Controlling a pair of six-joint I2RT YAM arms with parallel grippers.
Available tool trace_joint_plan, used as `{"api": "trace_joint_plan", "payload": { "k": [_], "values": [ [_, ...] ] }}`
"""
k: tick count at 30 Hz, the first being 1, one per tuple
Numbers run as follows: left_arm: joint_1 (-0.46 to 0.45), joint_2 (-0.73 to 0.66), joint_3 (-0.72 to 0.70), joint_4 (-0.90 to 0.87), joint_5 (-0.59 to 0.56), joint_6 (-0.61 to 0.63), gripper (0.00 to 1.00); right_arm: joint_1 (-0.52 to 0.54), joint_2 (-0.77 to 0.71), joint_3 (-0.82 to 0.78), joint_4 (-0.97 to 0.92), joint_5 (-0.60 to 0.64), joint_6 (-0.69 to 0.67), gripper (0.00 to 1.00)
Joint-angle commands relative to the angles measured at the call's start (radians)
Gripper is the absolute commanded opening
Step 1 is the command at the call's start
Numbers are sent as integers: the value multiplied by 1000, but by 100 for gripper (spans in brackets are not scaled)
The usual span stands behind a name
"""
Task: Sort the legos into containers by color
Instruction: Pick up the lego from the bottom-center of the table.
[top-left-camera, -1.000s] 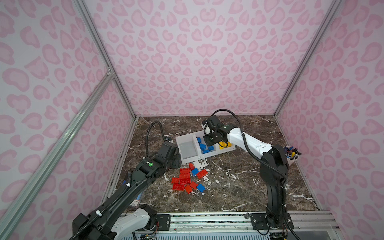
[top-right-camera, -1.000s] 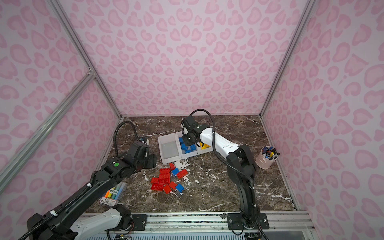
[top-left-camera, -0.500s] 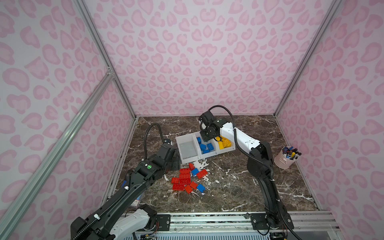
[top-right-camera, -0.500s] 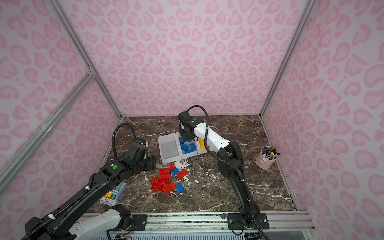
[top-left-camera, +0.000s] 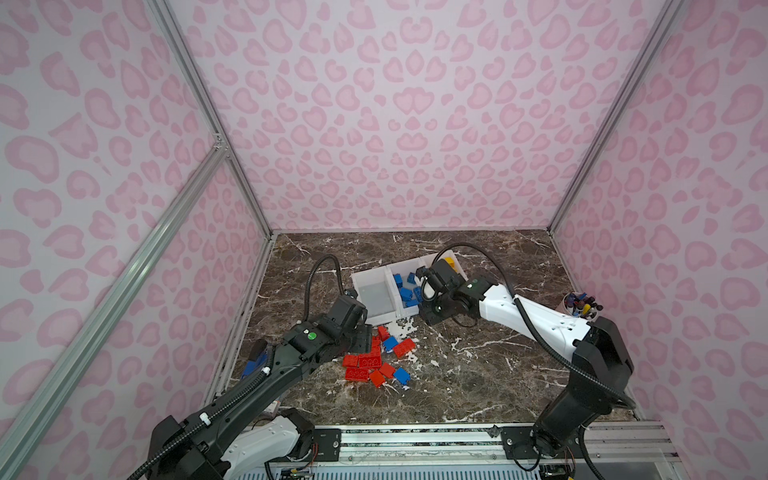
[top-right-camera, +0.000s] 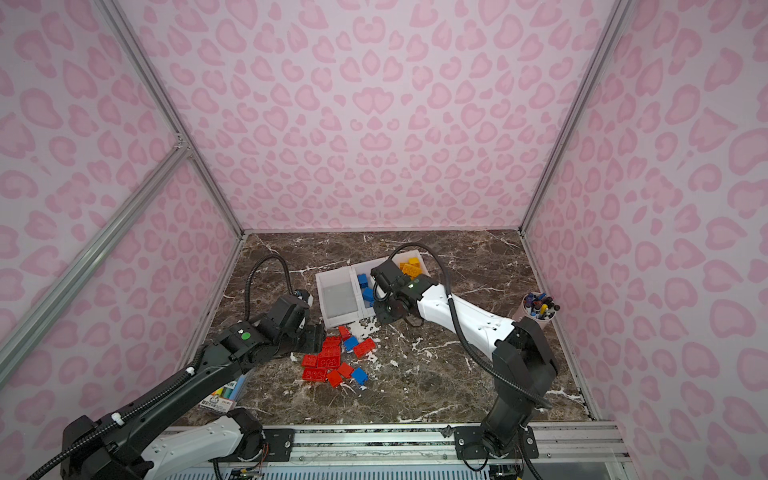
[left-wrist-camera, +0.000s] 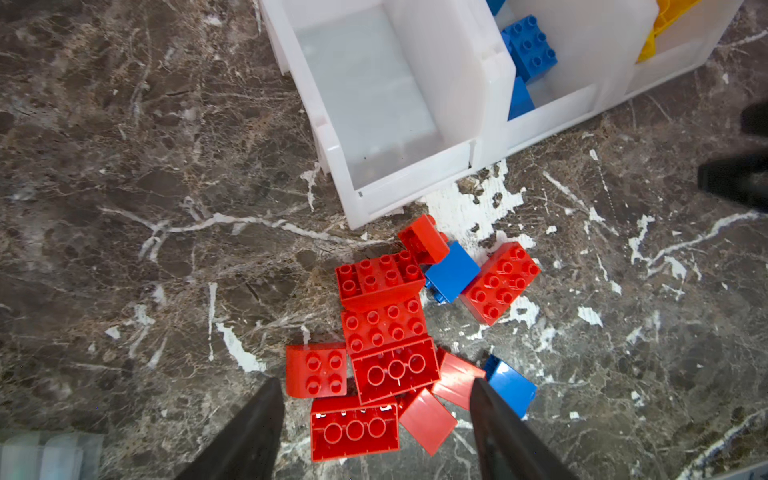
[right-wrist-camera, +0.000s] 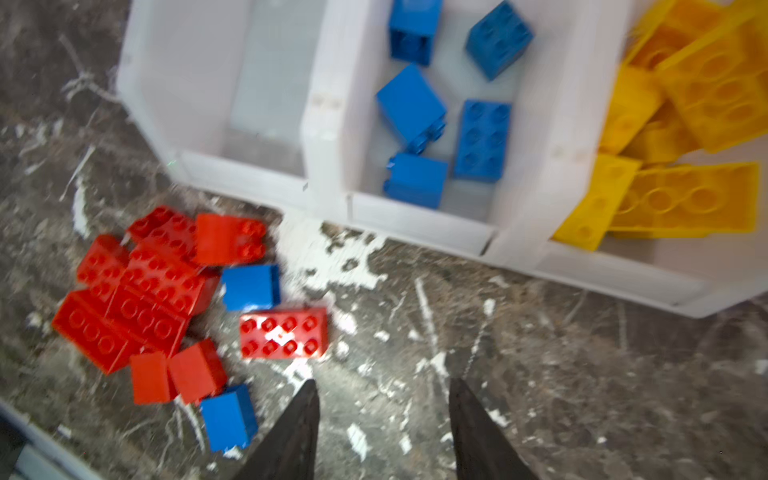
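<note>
Three joined white containers (top-left-camera: 392, 291) stand mid-table. The left one (left-wrist-camera: 332, 137) is empty, the middle one holds several blue legos (right-wrist-camera: 415, 108) and the right one holds yellow legos (right-wrist-camera: 706, 95). A pile of red legos (top-left-camera: 365, 361) lies on the marble in front of them, with two blue legos (top-left-camera: 390, 343) (top-left-camera: 402, 375) among it. My left gripper (left-wrist-camera: 375, 380) hangs open above the near end of the pile, holding nothing. My right gripper (right-wrist-camera: 382, 382) is open and empty over bare marble, just in front of the containers and to the right of the pile.
A pinkish cup of pens (top-left-camera: 579, 305) stands at the right edge of the table. A pack of markers (top-right-camera: 222, 395) lies under my left arm near the left wall. Pink patterned walls close in three sides of the table.
My right gripper has opened and drawn back from above the blue and yellow containers to the marble in front of them. My left arm has moved a little lower and toward the pile.
</note>
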Motion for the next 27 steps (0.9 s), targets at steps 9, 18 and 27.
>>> {"api": "trace_joint_plan", "payload": {
  "k": [9,18,27],
  "values": [
    [20,-75,-27,-7,-98,-92,75,268,74,-145,118,41,93,56],
    [31,-125,-48,-13,-123,-112,75,337,163,-149,162,71,112,57],
    [32,-123,-49,-13,-119,-111,75,360,223,-140,166,66,112,48]
  ]
}}
